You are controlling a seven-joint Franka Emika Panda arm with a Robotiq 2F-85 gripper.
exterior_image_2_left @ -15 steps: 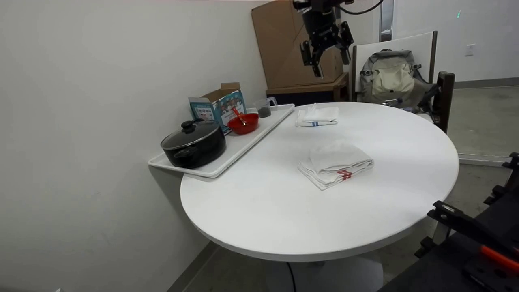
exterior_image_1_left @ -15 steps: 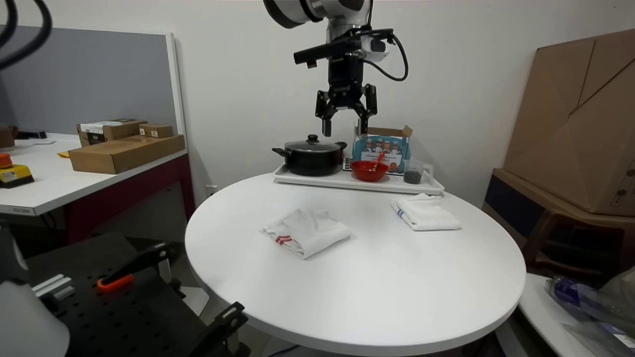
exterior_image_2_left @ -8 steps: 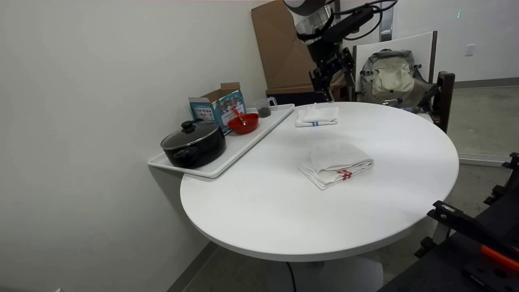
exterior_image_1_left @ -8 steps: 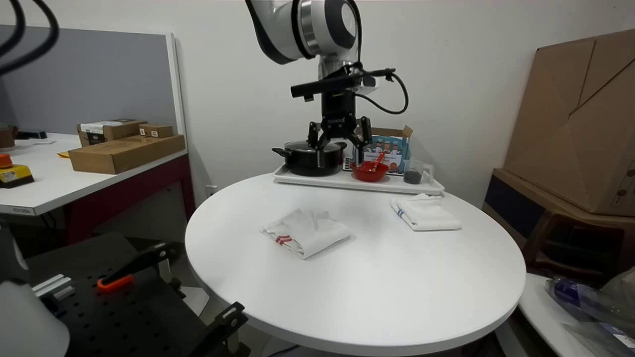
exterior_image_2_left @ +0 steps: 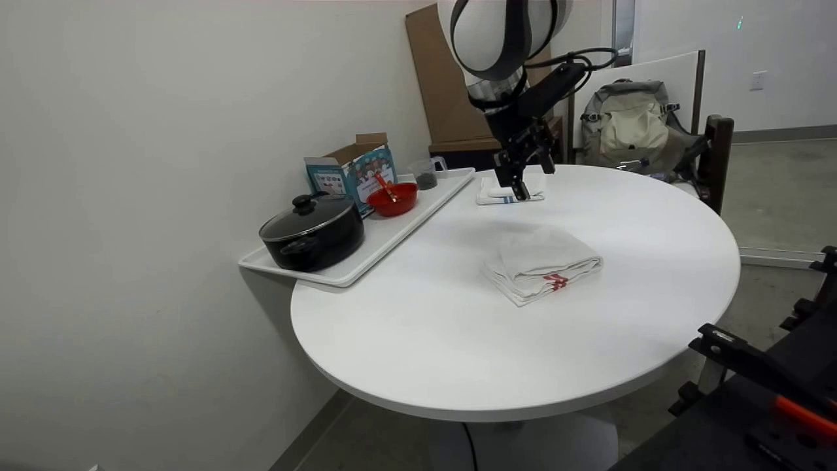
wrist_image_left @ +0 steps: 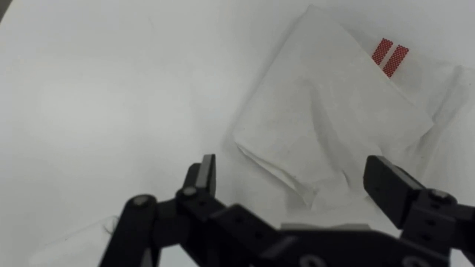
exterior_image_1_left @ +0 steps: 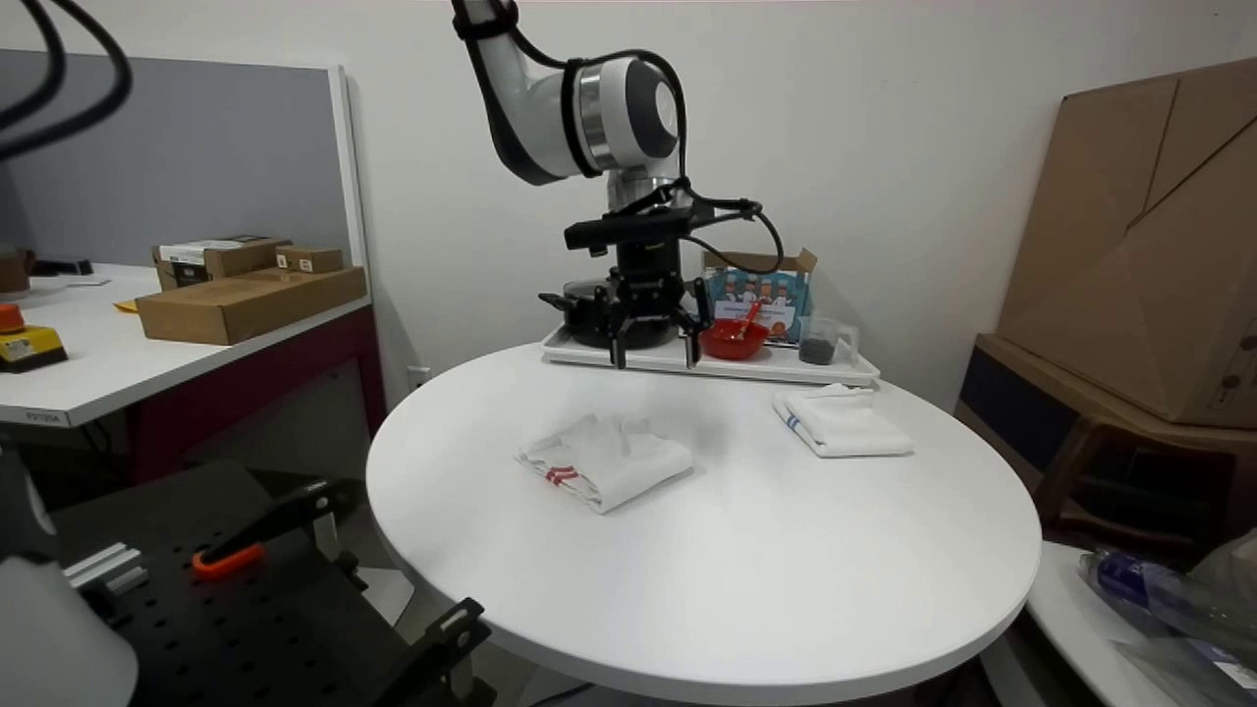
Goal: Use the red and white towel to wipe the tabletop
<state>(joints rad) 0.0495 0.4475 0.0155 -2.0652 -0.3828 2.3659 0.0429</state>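
Note:
The white towel with red stripes [exterior_image_1_left: 609,463] lies folded and rumpled on the round white tabletop [exterior_image_1_left: 776,579]. It shows in both exterior views [exterior_image_2_left: 546,254], and in the wrist view [wrist_image_left: 297,100] its red stripes are at the upper right. My gripper [exterior_image_1_left: 655,363] is open and empty, pointing down, above the table between the tray and the towel. In the wrist view the gripper [wrist_image_left: 291,159] has its fingers wide apart, with the towel's near folded edge seen between them. The fingers do not touch the towel.
A white towel with blue stripes [exterior_image_1_left: 847,422] lies near the table's edge. A white tray [exterior_image_2_left: 409,237] by the wall holds a black lidded pot [exterior_image_2_left: 314,235], a red bowl [exterior_image_2_left: 394,201], a measuring cup [exterior_image_1_left: 817,346] and an open box [exterior_image_2_left: 375,171].
The arm has come down from high above the table, and the gripper is now lower and nearer the red-striped towel. The gripper stays open. The towels have not moved.

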